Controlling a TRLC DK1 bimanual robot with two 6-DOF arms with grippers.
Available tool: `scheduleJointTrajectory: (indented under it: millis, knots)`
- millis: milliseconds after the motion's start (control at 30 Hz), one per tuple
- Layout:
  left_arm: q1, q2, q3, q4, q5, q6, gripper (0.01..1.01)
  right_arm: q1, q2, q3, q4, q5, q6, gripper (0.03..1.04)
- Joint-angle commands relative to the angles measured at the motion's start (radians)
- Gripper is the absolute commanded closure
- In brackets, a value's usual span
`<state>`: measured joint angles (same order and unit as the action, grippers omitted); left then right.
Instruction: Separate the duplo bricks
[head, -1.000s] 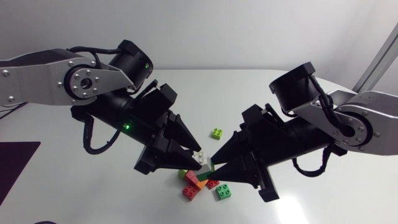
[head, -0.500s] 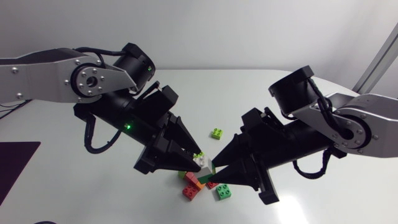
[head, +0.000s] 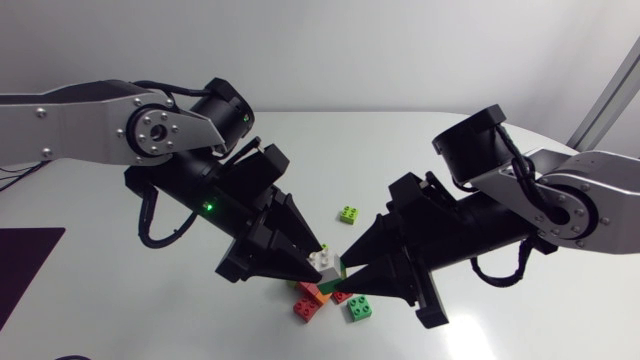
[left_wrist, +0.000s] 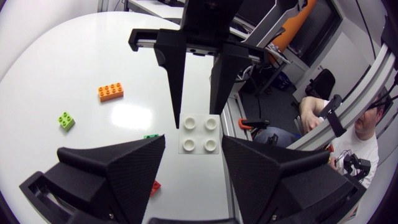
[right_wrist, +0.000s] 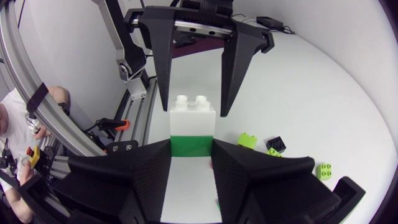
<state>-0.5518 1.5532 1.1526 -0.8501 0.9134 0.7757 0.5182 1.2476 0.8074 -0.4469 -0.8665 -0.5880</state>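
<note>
Two hands meet tip to tip over the white bench in the head view, the left hand coming from the left side and the right hand from the right. Between them is a white brick stacked on a green brick. Just beside and under the tips lie an orange brick, a red brick and a loose green brick. A lime brick sits apart, farther back.

In the left wrist view, the white brick shows its four studs between the left hand's fingers. One finger is right against it and a strip of bench shows on the other side, so this hand is open around it.

In the right wrist view, the right hand is closed on the green brick, with both fingers pressed to its sides. The white brick stands upright on top, flanked by the left hand's fingers.
</note>
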Motion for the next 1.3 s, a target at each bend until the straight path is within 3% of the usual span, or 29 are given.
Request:
scheduleJointTrajectory:
  millis: [0,233,300,400,1033,1267]
  knots:
    - [-0.013,0.033,0.032,-0.01,0.016,0.042,0.393,0.011,-0.013,-0.027,0.007,-0.003,-0.003,0.77]
    - [-0.013,0.041,0.048,-0.01,0.016,0.043,0.421,0.017,-0.014,-0.034,0.014,-0.003,-0.001,0.77]
    - [-0.013,0.042,0.05,-0.01,0.016,0.043,0.49,0.019,-0.011,-0.037,0.017,-0.003,-0.001,0.77]
    - [-0.011,0.042,0.052,-0.01,0.018,0.042,0.721,0.02,-0.01,-0.037,0.02,-0.003,-0.001,0.77]
    - [0.018,0.018,0.076,-0.043,0.048,0.065,0.726,0.032,-0.037,-0.073,0.042,0.05,-0.001,0.77]
    - [0.131,0.07,0.064,0.017,-0.169,0.129,0.725,-0.076,-0.099,-0.082,0.037,0.058,-0.004,0.77]
